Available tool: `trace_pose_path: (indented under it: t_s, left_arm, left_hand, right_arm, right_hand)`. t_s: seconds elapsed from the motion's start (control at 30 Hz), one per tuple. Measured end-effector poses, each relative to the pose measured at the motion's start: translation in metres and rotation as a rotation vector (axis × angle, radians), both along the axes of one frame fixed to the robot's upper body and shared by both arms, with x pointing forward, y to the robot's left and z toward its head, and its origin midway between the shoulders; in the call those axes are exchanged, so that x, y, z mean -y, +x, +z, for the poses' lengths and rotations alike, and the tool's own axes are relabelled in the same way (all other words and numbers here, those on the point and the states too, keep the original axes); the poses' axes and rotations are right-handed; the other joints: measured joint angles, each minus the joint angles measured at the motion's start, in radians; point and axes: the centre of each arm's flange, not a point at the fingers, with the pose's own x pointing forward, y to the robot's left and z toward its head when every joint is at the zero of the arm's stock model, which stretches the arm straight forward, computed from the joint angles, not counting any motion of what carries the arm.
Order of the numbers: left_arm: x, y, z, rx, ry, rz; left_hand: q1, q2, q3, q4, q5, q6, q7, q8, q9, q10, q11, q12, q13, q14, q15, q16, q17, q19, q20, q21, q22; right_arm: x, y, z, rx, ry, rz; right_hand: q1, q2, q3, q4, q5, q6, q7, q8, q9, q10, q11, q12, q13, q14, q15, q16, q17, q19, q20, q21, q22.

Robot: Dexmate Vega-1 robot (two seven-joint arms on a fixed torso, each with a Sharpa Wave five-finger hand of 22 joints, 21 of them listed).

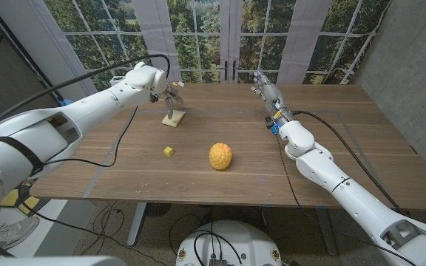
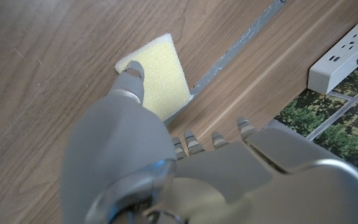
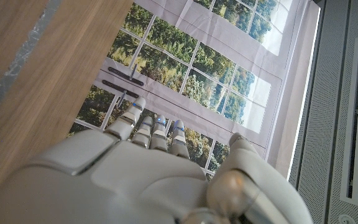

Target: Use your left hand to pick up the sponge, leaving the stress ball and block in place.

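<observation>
A pale yellow sponge [image 1: 174, 118] lies on the wooden table [image 1: 331, 118], towards its far left. My left hand [image 1: 169, 96] hovers right over it with fingers pointing down. In the left wrist view the thumb tip [image 2: 131, 72] touches a corner of the sponge [image 2: 161, 73], and the other fingertips [image 2: 217, 138] stand off its opposite side, not closed on it. A small yellow block [image 1: 168, 151] sits nearer the front, with the orange-yellow stress ball [image 1: 220, 156] to its right. My right hand [image 1: 268, 91] is near the table's far edge, fingers straight, holding nothing.
A black cable [image 1: 123, 135] trails over the table's left part from my left arm. Grey tape lines [image 2: 235, 53] mark the wood near the sponge. A white power strip [image 2: 344, 55] lies beyond the table edge. Windows stand behind the table.
</observation>
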Motion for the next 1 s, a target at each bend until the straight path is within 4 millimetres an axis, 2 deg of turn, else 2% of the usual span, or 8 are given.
trace_pose_path:
  t_s: [0.17,0.47,0.7,1.0]
  left_arm:
    - [0.007,0.000,-0.005,0.004,0.044,-0.032]
    - [0.006,-0.005,-0.017,0.001,0.083,-0.031]
    - [-0.001,-0.008,-0.028,0.056,0.155,0.004]
    - [-0.001,-0.007,-0.033,0.140,0.177,-0.020]
  left_hand:
    - [-0.012,-0.012,-0.015,0.007,0.007,-0.004,0.003,-0.002,0.000,-0.007,0.000,0.000,0.002,0.000,0.000,0.000,0.000,0.000,0.000,0.000,0.000]
    - [-0.013,-0.021,-0.028,0.013,0.021,-0.016,0.008,-0.006,0.005,-0.018,0.000,0.000,0.002,0.006,0.006,0.000,0.000,0.000,0.000,0.000,0.000]
    - [-0.017,-0.025,-0.040,0.016,0.032,-0.016,0.008,-0.006,0.005,-0.018,0.000,0.000,0.002,0.006,0.006,0.004,0.000,0.000,0.000,0.000,0.000]
    - [-0.017,-0.025,-0.051,0.026,0.047,-0.008,0.016,-0.006,0.004,-0.014,0.004,0.005,0.002,0.004,-0.004,0.008,0.000,0.009,-0.002,0.000,0.000]
  right_arm:
    - [-0.008,-0.003,-0.004,-0.002,0.012,0.006]
    - [-0.012,0.000,-0.007,-0.002,0.021,0.011]
    - [-0.018,0.005,-0.006,-0.002,0.026,0.021]
    - [-0.021,0.007,-0.006,0.001,0.019,0.027]
  right_hand:
    - [0.000,0.000,0.000,0.000,0.000,0.000,0.000,0.000,0.000,0.000,0.000,0.000,0.000,0.000,0.000,0.000,0.000,0.000,0.000,0.000,0.000]
    - [0.000,0.000,-0.002,0.001,0.000,0.000,0.000,0.000,0.000,0.000,0.000,0.000,0.000,0.000,0.000,0.000,0.000,0.000,0.000,0.000,0.000]
    - [-0.004,-0.004,-0.004,0.004,-0.003,0.000,0.000,0.000,0.000,0.004,0.004,0.000,0.000,0.005,0.005,0.000,0.000,0.005,0.006,0.000,0.000]
    - [-0.004,-0.004,-0.004,0.004,-0.004,0.005,0.005,0.000,0.000,0.009,-0.002,0.000,0.000,0.005,0.005,0.000,-0.001,0.005,0.006,0.000,0.000]
